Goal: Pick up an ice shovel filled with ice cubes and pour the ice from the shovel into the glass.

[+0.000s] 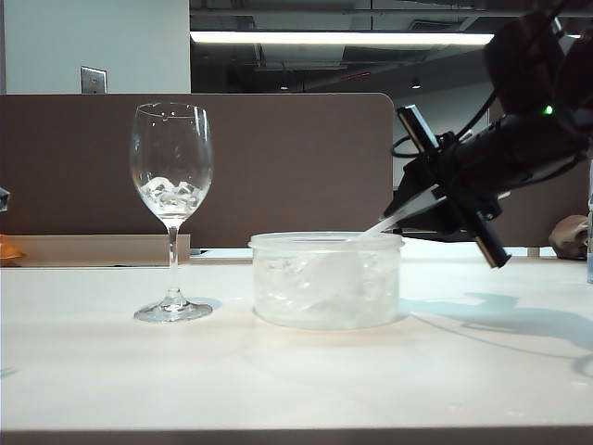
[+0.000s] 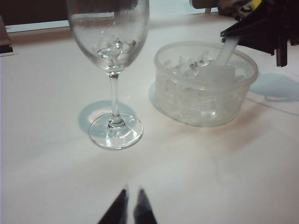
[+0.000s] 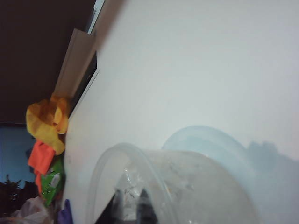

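The glass stands upright on the left of the white table, with a few ice cubes in its bowl. To its right sits a round clear tub full of ice. My right gripper reaches down from the right and is shut on the ice shovel's thin handle; the blade is down inside the tub. The left wrist view shows the glass, the tub, the shovel and the right gripper. My left gripper hovers shut and empty in front of the glass. In the right wrist view the right gripper looks through the tub's rim.
A brown partition runs behind the table. Coloured bags lie off the table's far edge, and an orange thing shows at the far left. A brownish object sits at the back right.
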`<state>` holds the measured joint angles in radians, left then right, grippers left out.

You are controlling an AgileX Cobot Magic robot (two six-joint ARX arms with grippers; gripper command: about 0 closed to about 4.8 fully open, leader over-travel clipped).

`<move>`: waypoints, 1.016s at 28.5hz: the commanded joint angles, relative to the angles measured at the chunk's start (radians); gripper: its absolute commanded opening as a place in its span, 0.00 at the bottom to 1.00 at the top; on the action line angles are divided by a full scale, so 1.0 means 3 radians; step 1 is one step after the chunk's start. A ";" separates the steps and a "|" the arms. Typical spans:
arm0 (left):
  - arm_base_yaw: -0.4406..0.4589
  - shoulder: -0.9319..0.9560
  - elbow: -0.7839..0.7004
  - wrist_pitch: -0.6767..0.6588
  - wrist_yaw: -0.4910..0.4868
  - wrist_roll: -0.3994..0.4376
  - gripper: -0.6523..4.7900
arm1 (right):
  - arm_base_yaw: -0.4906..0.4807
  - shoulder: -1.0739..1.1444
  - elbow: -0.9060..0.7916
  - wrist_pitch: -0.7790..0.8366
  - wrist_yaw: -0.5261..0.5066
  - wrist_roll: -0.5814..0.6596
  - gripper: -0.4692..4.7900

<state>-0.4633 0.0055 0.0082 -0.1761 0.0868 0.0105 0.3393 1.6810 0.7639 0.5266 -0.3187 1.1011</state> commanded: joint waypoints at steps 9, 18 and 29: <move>0.0005 0.0001 -0.0003 0.0001 0.0013 0.0014 0.17 | -0.0066 0.0058 -0.0011 0.0767 -0.0118 0.0519 0.08; 0.0005 0.0000 -0.0003 0.0001 0.0011 0.0015 0.17 | -0.0086 0.0058 -0.0013 0.0701 -0.0127 0.0491 0.08; 0.0005 0.0001 -0.0003 0.0003 0.0013 0.0014 0.17 | -0.0080 0.0151 -0.0045 0.0434 -0.0069 0.0387 0.08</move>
<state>-0.4633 0.0051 0.0082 -0.1761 0.0868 0.0105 0.3141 1.7271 0.7536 0.6518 -0.3420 1.2289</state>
